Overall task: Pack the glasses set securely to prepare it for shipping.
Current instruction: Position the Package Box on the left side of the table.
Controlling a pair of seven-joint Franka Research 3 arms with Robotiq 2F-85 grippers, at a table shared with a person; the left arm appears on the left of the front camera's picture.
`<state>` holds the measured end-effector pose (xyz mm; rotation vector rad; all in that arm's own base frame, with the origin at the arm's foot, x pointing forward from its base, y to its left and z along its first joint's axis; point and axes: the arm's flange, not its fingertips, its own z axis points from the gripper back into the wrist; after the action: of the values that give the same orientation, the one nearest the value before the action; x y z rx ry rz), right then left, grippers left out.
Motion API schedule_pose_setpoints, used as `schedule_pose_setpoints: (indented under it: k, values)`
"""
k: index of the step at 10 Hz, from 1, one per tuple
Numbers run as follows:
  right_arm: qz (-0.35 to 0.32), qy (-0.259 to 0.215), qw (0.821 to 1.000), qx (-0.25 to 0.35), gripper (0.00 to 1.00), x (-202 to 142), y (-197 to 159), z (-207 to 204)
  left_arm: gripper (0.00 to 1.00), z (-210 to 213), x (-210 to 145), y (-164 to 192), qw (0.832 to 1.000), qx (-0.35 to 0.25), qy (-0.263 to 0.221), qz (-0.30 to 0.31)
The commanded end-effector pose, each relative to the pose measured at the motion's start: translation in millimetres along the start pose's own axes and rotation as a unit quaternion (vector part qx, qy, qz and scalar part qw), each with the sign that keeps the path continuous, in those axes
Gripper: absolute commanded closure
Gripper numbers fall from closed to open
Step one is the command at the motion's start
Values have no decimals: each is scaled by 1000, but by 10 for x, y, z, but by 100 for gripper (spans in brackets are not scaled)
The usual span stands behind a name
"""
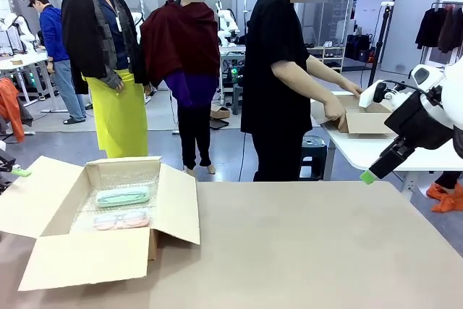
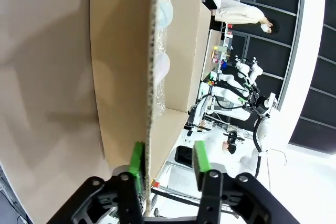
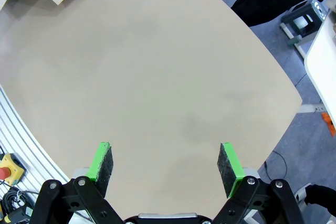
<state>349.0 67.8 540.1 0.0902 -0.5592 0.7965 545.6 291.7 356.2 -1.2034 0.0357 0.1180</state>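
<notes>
Left gripper [image 2: 168, 163] spreading around box flap [image 2: 123, 77], probably for closing | cases [image 1: 123, 196] lying inside box | right gripper [image 3: 167, 163] hovering spread, idle.

Left gripper [image 2: 169, 163] jaws parted, green pads apart, at far left table edge. Right gripper [image 3: 166, 162] wide open, arm raised at right, fingers angled down-left above the table.
</notes>
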Motion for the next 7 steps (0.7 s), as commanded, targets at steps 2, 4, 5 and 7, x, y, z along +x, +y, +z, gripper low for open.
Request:
schedule_pose_setpoints:
  k: [2, 4, 5, 7]
  values:
    - [-8, 0, 1000, -8, 0, 29, 28, -1, 0, 192, -249, -359, 997, 31, -68, -10]
    - [-8, 0, 1000, -8, 0, 29, 28, -1, 6, 321, -561, -808, 986, 83, -136, -37]
    - [-8, 0, 1000, -8, 0, 29, 28, -1, 0, 334, -696, -1020, 983, 95, -149, -59]
    - [-8, 0, 1000, -8, 0, 29, 28, -1, 0, 146, -877, -1333, 976, 126, -145, -106]
